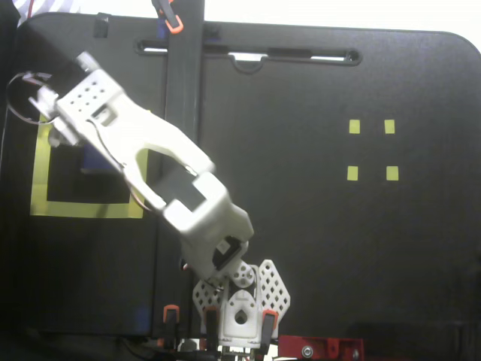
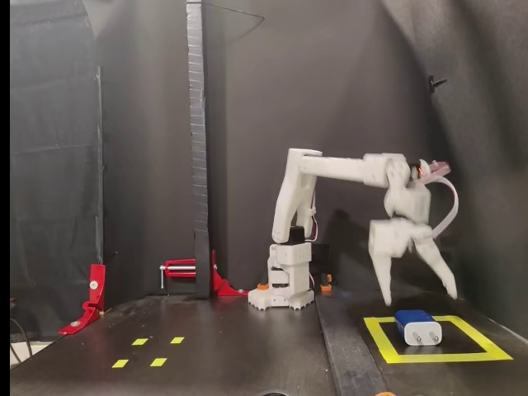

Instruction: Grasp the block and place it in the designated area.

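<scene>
Retreat is the step in hand, I judge — lift straight up, clear of the designated area [image 2: 388, 356]. One block [image 2: 417, 327] rests inside that yellow frame, nearer its left side; one gripper [image 2: 418, 296] hangs above it, fingers spread wide, empty.

Four tiny yellow squares [image 1: 371, 150], red clamp [image 2: 92, 295], black post [image 2: 197, 148]

block [image 2: 417, 327] inside designated area [image 2: 379, 339] | fingers [image 2: 384, 285] above block, apart | four squares [image 2: 148, 351] far left
</scene>
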You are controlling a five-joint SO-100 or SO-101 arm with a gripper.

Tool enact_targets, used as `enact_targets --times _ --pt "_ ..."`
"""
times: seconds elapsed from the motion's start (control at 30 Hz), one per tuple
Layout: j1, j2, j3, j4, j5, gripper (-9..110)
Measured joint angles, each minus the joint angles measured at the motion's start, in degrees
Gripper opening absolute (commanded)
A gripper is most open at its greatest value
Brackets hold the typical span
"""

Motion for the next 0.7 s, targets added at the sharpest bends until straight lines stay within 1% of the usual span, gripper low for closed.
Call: enact_targets --times 0.17,0.37,0.4,0.63,0.7 --pt "0.53 4.48 0.00 2.90 -0.35 42" --pt "0.62 5.54 0.00 3.60 -0.88 41" --pt "0.62 5.54 0.00 3.60 -0.88 39" --pt "1.14 5.54 0.00 3.60 -0.88 14" --pt "1.32 5.54 0.00 3.16 -0.88 8"
